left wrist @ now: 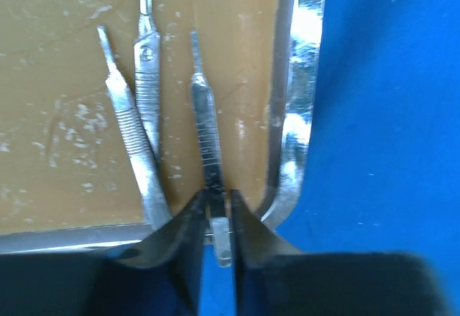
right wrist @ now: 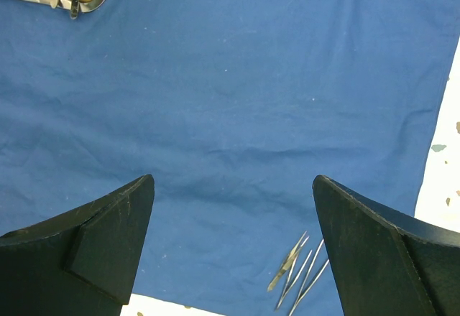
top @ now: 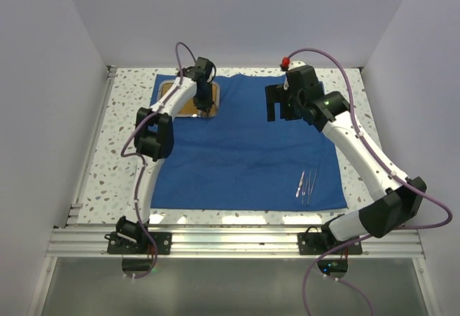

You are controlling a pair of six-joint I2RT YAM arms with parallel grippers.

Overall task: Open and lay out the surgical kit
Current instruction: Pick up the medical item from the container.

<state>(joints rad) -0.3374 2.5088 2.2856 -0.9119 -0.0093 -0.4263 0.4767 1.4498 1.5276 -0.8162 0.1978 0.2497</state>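
L gripper [left wrist: 215, 202] nips scalpel [left wrist: 204, 122] in tray [left wrist: 290, 115]; R gripper [right wrist: 231, 181] spread wide, empty, over cloth [right wrist: 215, 79], tweezers [right wrist: 298, 273] well away at front right.

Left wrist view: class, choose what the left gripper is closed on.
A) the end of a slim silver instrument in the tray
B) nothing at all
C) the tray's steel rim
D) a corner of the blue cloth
A: the left gripper pinches the near end of a ribbed silver instrument lying in the tray, just inside its rim.
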